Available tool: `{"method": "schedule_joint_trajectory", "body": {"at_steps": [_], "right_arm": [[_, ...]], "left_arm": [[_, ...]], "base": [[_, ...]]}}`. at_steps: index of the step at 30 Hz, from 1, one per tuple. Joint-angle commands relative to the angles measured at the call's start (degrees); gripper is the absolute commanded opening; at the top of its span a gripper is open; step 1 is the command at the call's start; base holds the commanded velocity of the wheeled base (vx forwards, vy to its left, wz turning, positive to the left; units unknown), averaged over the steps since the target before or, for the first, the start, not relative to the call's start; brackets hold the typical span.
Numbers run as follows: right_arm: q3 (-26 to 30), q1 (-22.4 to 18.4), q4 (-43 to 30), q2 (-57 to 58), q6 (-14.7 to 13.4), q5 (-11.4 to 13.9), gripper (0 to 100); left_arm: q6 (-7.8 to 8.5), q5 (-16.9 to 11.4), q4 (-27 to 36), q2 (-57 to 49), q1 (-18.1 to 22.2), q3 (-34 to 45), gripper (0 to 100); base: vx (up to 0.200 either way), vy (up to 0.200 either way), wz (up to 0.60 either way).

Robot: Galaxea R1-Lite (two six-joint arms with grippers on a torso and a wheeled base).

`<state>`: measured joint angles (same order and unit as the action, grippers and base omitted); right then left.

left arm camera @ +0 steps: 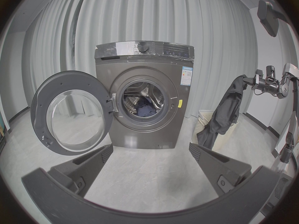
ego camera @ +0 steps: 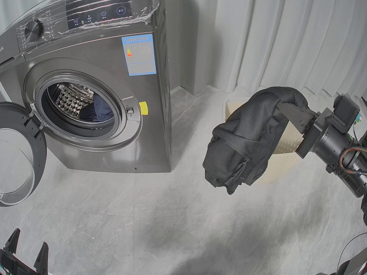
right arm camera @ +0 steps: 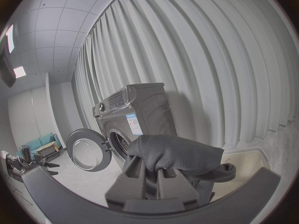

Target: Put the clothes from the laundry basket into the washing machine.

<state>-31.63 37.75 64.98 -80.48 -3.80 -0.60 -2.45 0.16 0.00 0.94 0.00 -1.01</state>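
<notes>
A grey front-loading washing machine [ego camera: 95, 77] stands at the left with its round door [ego camera: 17, 153] swung open. A dark blue garment [ego camera: 97, 113] lies inside the drum. My right gripper [ego camera: 284, 107] is shut on a black garment [ego camera: 244, 142], which hangs in the air above the cream laundry basket [ego camera: 284, 149] at the right. The right wrist view shows the black garment [right arm camera: 174, 154] draped over the closed fingers [right arm camera: 134, 178]. My left gripper [left arm camera: 149, 159] is open and held low, facing the washing machine [left arm camera: 144, 94] from some distance; it holds nothing.
White curtains [ego camera: 275, 31] hang behind the machine and basket. Bare grey tiled floor [ego camera: 153, 218] lies between the machine and the basket. The open door juts out to the machine's left.
</notes>
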Motion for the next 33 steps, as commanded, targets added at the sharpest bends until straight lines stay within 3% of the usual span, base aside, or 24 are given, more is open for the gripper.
{"method": "schedule_joint_trajectory", "body": {"at_steps": [1, 23, 33], "right_arm": [[0.0, 0.1, 0.0, -0.3, 0.0, 0.0, 0], [-0.1, 0.4, 0.1, -1.0, -0.2, 0.0, 0], [0.0, 0.4, 0.1, -1.2, -0.3, 0.0, 0]], "left_arm": [[-0.01, 0.0, 0.0, -0.9, 0.0, 0.9, 100], [0.08, 0.0, 0.0, -0.9, 0.0, 0.9, 100], [0.17, 0.0, 0.0, -0.9, 0.0, 0.9, 100]], "base": [[0.0, 0.2, 0.0], [0.0, 0.2, 0.0], [-0.02, 0.0, 0.0]]}}
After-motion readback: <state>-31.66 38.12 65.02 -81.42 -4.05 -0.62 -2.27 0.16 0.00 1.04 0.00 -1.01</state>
